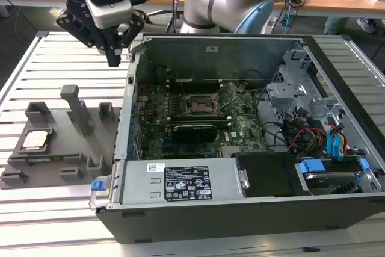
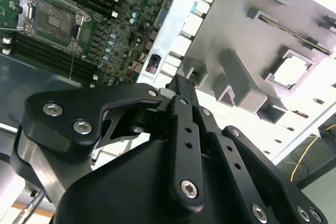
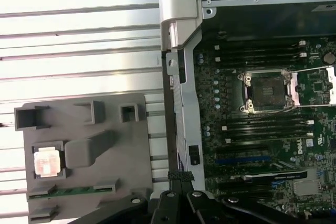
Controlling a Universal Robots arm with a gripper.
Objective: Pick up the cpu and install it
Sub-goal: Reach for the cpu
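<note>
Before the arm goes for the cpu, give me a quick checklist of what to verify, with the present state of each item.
1. The cpu lies flat in its recess of the grey tray, nothing on it: ok.
2. The gripper is empty: ok, it holds nothing.
3. Jaws open for a grasp: not ok, they look shut.
4. The gripper is over the cpu: not ok, it hangs near a corner of the computer case, apart from the tray.
5. The motherboard socket is empty: ok, it looks so.
6. The socket's retention frame is lifted clear: cannot tell.
</note>
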